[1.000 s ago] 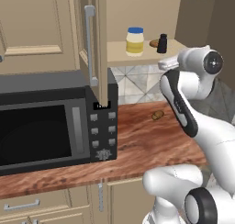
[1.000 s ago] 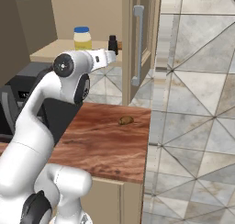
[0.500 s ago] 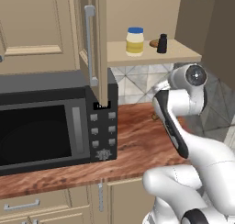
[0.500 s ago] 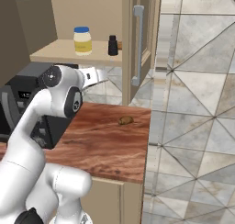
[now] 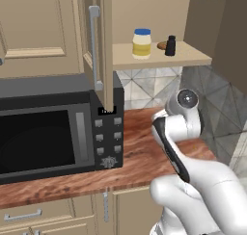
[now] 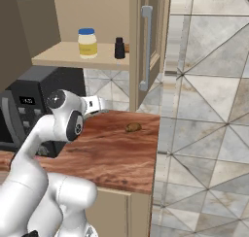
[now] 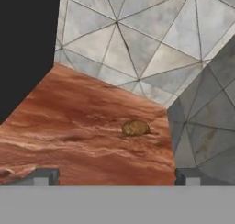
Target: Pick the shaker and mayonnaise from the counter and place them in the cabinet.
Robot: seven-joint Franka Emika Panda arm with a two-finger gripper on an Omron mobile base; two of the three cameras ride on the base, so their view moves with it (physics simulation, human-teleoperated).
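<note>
On the cabinet (image 5: 159,60) shelf stand mayonnaise (image 5: 142,44) and shaker (image 5: 171,45), apparently apart; claw (image 7: 117,175) spread, empty.

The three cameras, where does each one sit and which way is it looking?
Left base view: behind the arm's left, facing the microwave, open cabinet, jar and shaker; arm at lower right.
Right base view: behind its right, facing the same shelf and counter; arm at lower left.
Hand view: on the hand, looking down at the counter's brown lump; tool tips spread at bottom.
Right base and hand views share the lump.
</note>
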